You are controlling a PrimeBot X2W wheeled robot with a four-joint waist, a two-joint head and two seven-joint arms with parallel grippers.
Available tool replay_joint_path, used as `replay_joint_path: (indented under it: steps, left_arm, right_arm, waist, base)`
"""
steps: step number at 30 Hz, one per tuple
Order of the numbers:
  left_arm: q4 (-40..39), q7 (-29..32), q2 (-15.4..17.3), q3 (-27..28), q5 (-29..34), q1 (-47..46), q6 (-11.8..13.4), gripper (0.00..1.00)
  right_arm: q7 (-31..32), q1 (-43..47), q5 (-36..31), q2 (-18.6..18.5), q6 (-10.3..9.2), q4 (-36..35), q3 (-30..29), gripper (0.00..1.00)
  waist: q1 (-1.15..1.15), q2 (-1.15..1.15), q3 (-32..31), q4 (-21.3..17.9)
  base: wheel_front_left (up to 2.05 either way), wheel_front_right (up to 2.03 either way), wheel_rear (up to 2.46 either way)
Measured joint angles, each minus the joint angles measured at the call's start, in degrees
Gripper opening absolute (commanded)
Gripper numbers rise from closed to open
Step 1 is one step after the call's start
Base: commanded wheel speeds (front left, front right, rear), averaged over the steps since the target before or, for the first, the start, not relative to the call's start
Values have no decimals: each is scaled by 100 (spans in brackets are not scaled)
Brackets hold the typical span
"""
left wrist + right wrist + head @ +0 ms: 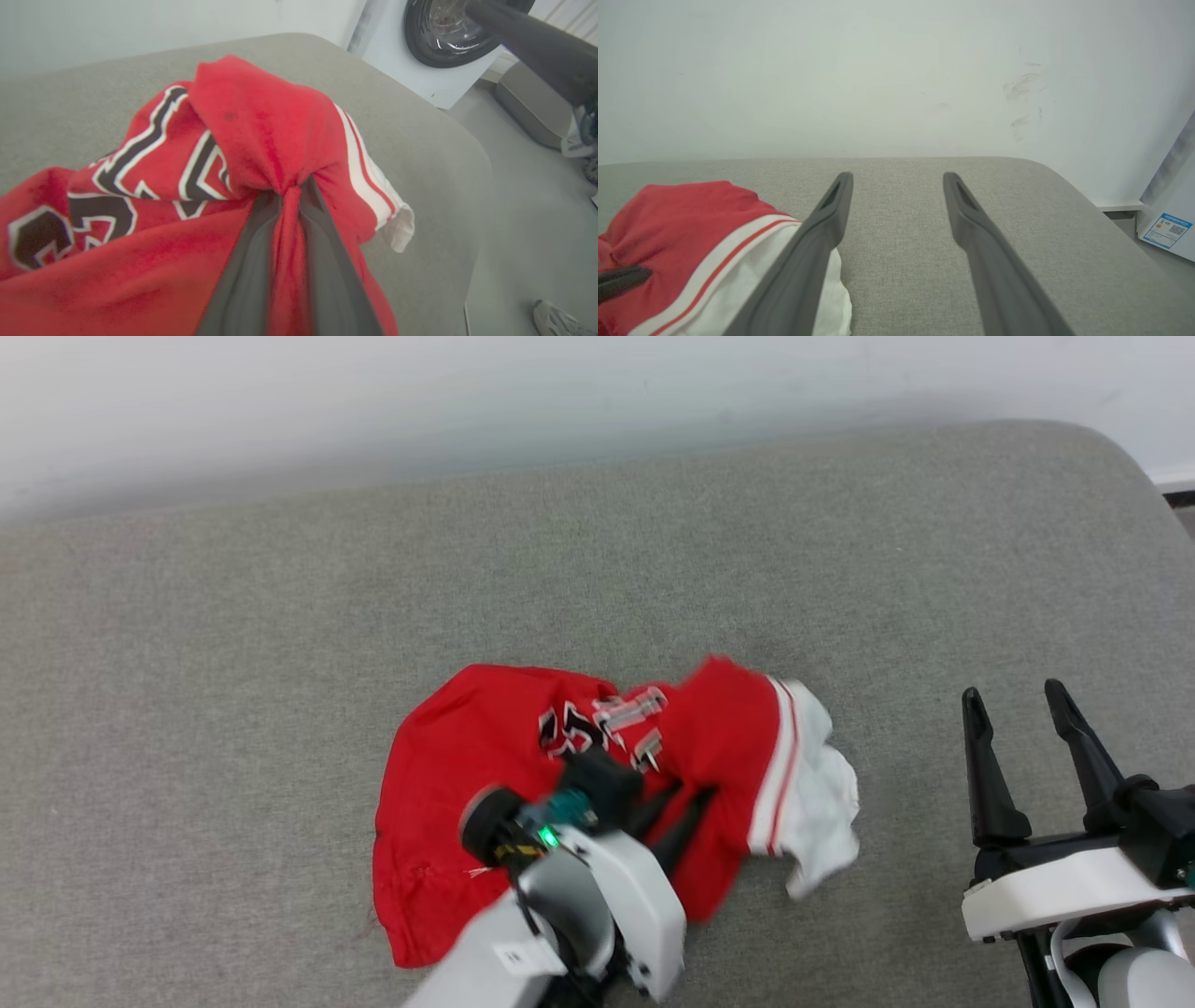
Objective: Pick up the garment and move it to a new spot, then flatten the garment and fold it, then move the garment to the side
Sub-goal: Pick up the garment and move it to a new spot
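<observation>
The garment point(467, 756), a crumpled red jersey shirt with a white sleeve, red-and-white striped trim and black white-edged lettering, lies in a heap on the grey woven-fabric cushion point(280, 597), nearer the front edge than the pale wall behind. The left gripper point(287, 187) reaches into the heap from the front with its two long dark fingers drawn narrow, pinching a bunched ridge of red cloth between them. The right gripper point(1013, 691) stands well apart to the right of the shirt, its fingers spread wide with nothing between them, well above the bare cushion. The left wrist view shows the pinch close up, which the head view half hides behind the white forearm. It also shows a white appliance with a round dark door point(448, 32) and a pale shoe point(556, 319) on the floor beyond the cushion. The right wrist view shows the white sleeve just beside the right gripper's left finger.
</observation>
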Motion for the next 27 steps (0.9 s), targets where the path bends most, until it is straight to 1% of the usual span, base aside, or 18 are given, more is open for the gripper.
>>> replay_joint_path:
  steps: [3, 6, 7, 8, 9, 10, 13, 18, 23, 27]
  left_arm:
    - [152, 89, -11, -414, 18, 207, -41, 0]
    - [263, 89, 1, -662, -9, 304, -52, 0]
    - [290, 73, 3, -705, -10, 304, -58, 37]
    - [312, 34, 11, -733, -20, 304, -59, 57]
    - [342, 10, 26, -772, -16, 301, -59, 89]
    - [369, -31, 33, -808, -15, 300, -60, 100]
    - [389, -219, 32, -806, 0, 269, -65, 100]
    - [315, -762, 20, -631, 1, 237, 73, 100]
    - [183, -1317, 70, -287, 10, 260, 386, 100]
    - [99, -1674, 222, 68, 37, 307, 724, 100]
  right_arm:
    - [-37, -42, 0, 0, 0, 22, -10, 100]
    - [-49, -120, -3, 0, 0, 44, -26, 100]
    - [-53, -144, -18, 0, 0, 44, -38, 100]
    - [-53, -149, -22, 1, -1, 45, -44, 100]
    - [-53, -151, -31, 1, 0, 53, -47, 100]
    - [-53, -151, -54, 1, 0, 68, -47, 100]
    - [-46, -148, -77, 1, 0, 96, -49, 100]
    - [20, -83, -157, 1, 0, 127, -57, 100]
    - [96, 64, -158, 1, 0, 112, -70, 100]
    - [168, 171, -158, 1, 0, 78, -86, 100]
  waist:
    - [0, 0, 138, -4]
    - [1, 0, 211, 45]
    - [1, 0, 220, 76]
    - [1, 0, 223, 110]
    - [1, 0, 223, 145]
    - [1, 0, 213, 176]
    - [1, 0, 126, 257]
    - [0, 0, -117, 408]
    - [1, 0, -396, 563]
    - [0, 0, -565, 707]
  base:
    - [0, 0, 0]
    - [0, 0, 0]
    - [0, 0, 0]
    - [0, 0, 0]
    - [0, 0, 0]
    - [0, 0, 0]
    - [0, 0, 0]
    - [0, 0, 0]
    - [0, 0, 0]
    - [0, 0, 0]
